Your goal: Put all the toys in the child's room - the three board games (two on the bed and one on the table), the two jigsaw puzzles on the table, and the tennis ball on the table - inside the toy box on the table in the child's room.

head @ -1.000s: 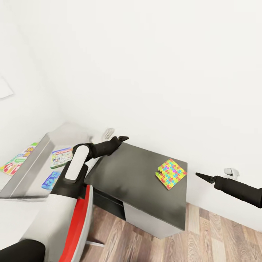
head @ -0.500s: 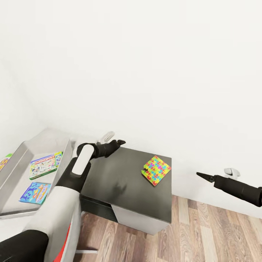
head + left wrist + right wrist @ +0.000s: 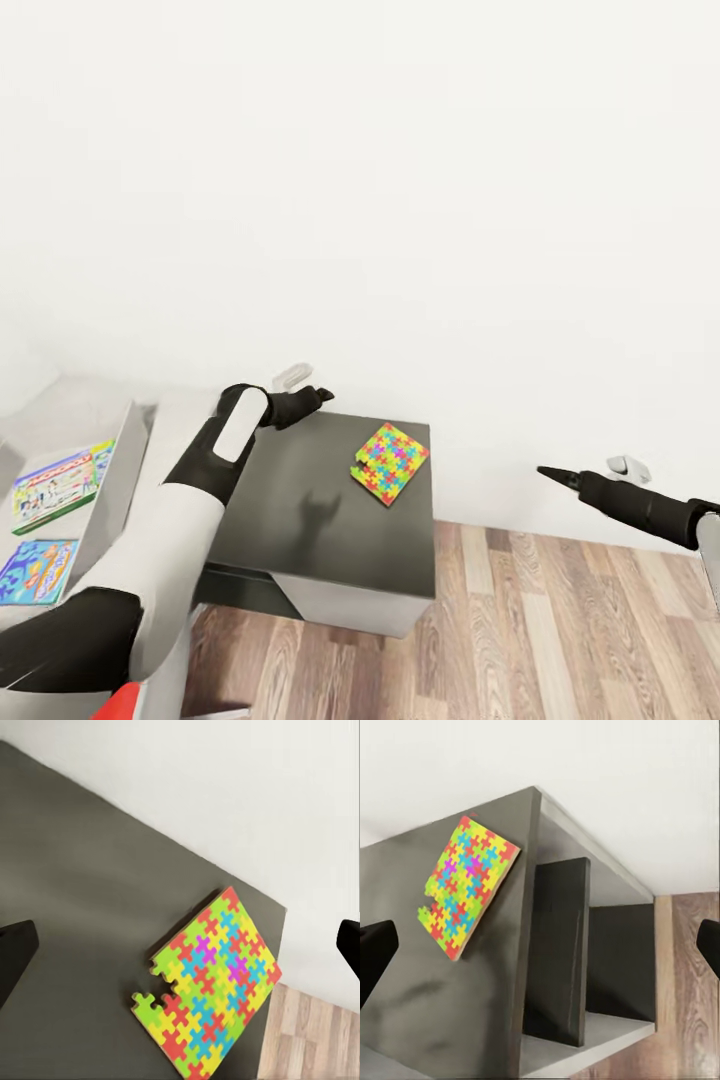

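Note:
One jigsaw puzzle [image 3: 390,463] lies flat on a dark grey table top [image 3: 320,520], near its back right corner. It also appears in the left wrist view as the puzzle [image 3: 206,982] and in the right wrist view as the puzzle [image 3: 465,885]. My left gripper [image 3: 316,396] hovers over the back left of that top, open, its fingers [image 3: 15,952] wide apart and holding nothing. My right gripper [image 3: 550,472] hangs open in the air to the right of the table, above the floor. At the far left the grey toy box [image 3: 112,490] holds two board games [image 3: 58,487] [image 3: 35,570].
A plain white wall runs close behind the table. Wood-plank floor [image 3: 560,620] spreads to the right and front. Under the dark top is an open shelf with a dark divider [image 3: 562,945]. Small white fittings sit on my grippers.
The whole picture has slid left as the camera turned right. The puzzle stays where it was on the table. Both arms keep their poses, grippers still open.

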